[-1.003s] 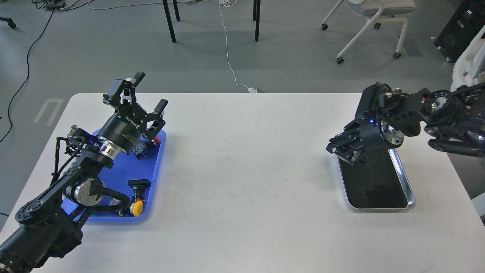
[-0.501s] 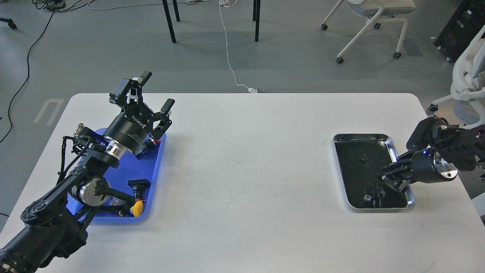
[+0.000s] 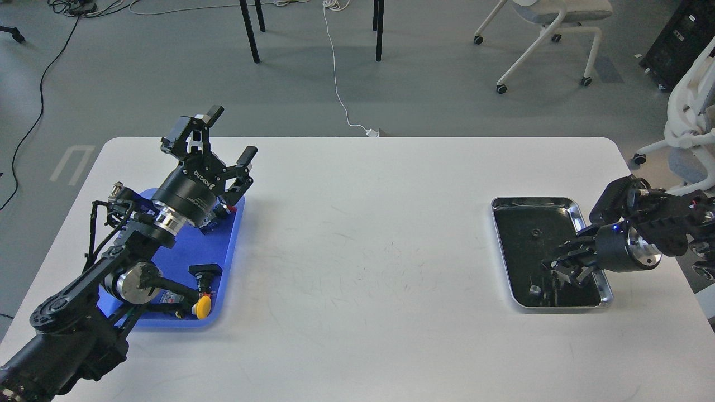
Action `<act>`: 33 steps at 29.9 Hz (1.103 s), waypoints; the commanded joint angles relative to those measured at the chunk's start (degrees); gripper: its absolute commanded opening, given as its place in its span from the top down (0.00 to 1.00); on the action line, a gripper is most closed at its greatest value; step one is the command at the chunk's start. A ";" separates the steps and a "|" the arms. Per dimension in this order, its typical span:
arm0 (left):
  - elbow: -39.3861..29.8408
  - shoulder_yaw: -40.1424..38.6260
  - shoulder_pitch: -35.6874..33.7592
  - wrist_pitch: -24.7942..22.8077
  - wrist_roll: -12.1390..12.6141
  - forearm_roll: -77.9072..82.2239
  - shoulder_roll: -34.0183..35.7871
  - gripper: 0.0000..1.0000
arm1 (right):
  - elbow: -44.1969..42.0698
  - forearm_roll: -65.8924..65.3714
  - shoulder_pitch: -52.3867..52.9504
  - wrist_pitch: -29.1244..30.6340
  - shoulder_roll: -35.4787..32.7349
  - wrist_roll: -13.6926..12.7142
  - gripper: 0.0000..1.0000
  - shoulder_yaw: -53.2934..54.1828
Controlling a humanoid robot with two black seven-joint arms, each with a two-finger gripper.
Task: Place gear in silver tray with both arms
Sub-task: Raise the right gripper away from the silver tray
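Left claw [image 3: 220,137] raised, fingers spread, above blue tray [image 3: 232,245], right claw [image 3: 564,268] low over silver tray [image 3: 581,209], grip unclear

A single head view looks forward and steeply down from the robot's own height onto the white table [image 3: 363,251], near enough that the tabletop fills most of the picture while its near edge is cut off at the bottom. The left arm [image 3: 84,290] comes in from the lower left corner and the right arm [image 3: 665,223] from the right edge. Beyond the table's far edge the view takes in grey floor [image 3: 167,67], black table legs [image 3: 248,30], and office chairs [image 3: 547,33] at the top right.
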 commanded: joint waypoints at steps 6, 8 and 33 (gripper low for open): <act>0.00 0.00 -0.15 0.00 0.00 0.00 -0.26 0.02 | 0.99 3.37 0.42 0.18 -4.13 0.00 0.05 10.38; 0.00 0.00 -0.15 0.00 0.00 0.00 -0.26 0.02 | 2.13 9.68 -0.54 0.53 -5.37 0.00 0.04 17.06; 0.09 0.52 -0.67 3.43 -0.70 3.25 -2.45 0.02 | 4.86 74.32 -37.72 0.62 12.91 0.00 0.01 77.90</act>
